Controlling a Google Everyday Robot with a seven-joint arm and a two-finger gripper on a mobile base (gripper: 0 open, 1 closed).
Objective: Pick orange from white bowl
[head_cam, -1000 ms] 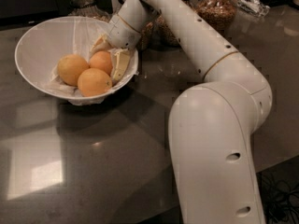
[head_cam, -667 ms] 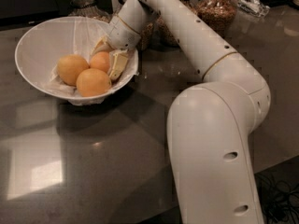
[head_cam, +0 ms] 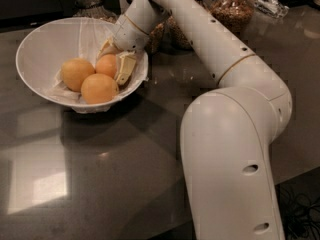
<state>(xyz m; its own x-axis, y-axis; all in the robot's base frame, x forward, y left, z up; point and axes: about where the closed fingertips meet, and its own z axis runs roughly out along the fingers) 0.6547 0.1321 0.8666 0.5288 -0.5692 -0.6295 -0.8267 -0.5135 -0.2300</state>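
On the counter (head_cam: 125,184): the white bowl (head_cam: 22,59) stands loose on a dark, glossy top, so a sideways drag could slide or tip it.
Arm (head_cam: 220,54): it comes in over the bowl's right rim from behind. A slanted pull-out could knock that rim.
Lining (head_cam: 60,39): crinkled white sheet inside the bowl. It could snag on a finger and rise with the fruit.
Neighbours: the paler orange (head_cam: 76,74) at the bowl's left and the front orange (head_cam: 99,88) at its near side both crowd the target. A lift may set them rolling.
Orange (head_cam: 106,64): the deepest-coloured one rests in the bowl's right half. It is round and smooth, so an off-centre pinch would likely squirt it out.
Tool (head_cam: 114,64): it is inside the bowl by the right rim, spread to about the orange's width. One finger (head_cam: 125,68) lies against the orange's right side and the other sits behind it. I judge the squeeze just made, and nothing is lifted.
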